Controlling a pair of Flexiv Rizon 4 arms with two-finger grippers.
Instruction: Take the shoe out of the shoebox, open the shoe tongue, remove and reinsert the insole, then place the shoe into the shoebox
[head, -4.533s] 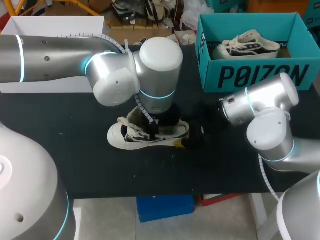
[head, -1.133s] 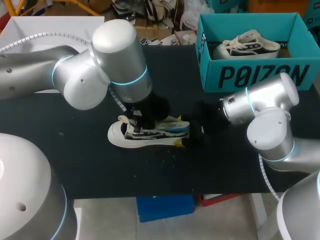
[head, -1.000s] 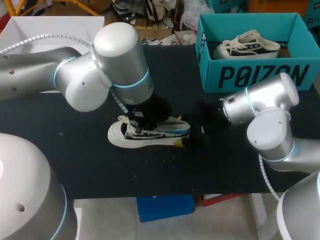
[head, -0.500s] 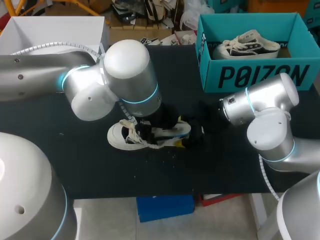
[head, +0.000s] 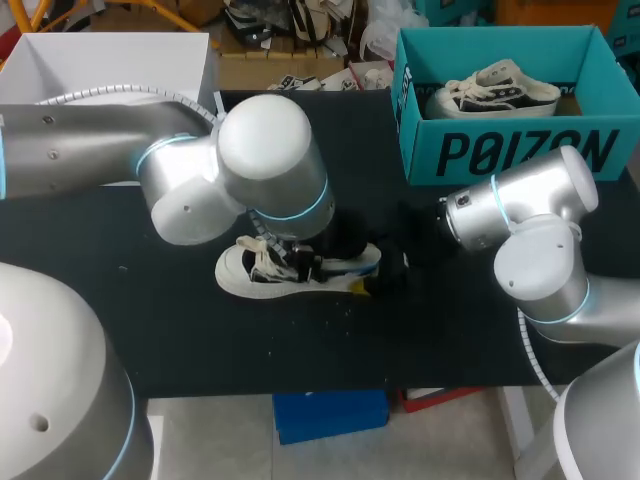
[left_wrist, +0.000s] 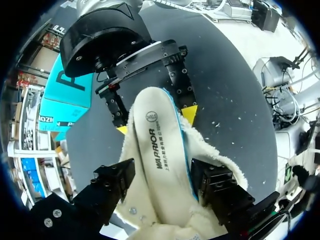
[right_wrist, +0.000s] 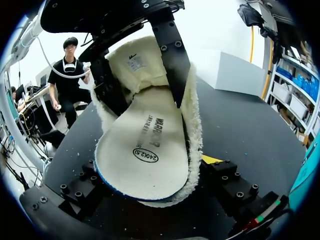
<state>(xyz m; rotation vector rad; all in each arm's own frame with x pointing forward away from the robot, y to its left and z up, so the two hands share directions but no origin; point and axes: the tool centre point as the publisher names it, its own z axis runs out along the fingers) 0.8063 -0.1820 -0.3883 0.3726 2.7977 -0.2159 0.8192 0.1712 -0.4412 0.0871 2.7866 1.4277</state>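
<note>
A cream fleece-lined shoe (head: 250, 270) lies on its sole on the black table, toe to the left. Its white insole (left_wrist: 160, 150) lies inside, and its heel end rides up over the heel collar (right_wrist: 142, 165). My left gripper (left_wrist: 162, 176) comes down into the shoe's mouth. It is open, with black fingers (left_wrist: 114, 181) spread either side of the insole, against the fleece. My right gripper (right_wrist: 150, 186) is shut on the shoe's heel, a yellow tip on each side (left_wrist: 189, 113). In the head view the left gripper (head: 297, 264) is mostly hidden by its wrist, and the right gripper (head: 378, 272) sits at the heel.
The teal shoebox (head: 500, 150) stands at the back right with a second shoe (head: 490, 90) inside. A white box (head: 100, 50) sits at the back left edge. Small crumbs of fleece dot the table in front of the shoe.
My left wrist has swung right and forward, from the laces to the shoe's middle. Its fingers have spread from nearly shut. The right arm has not moved.
</note>
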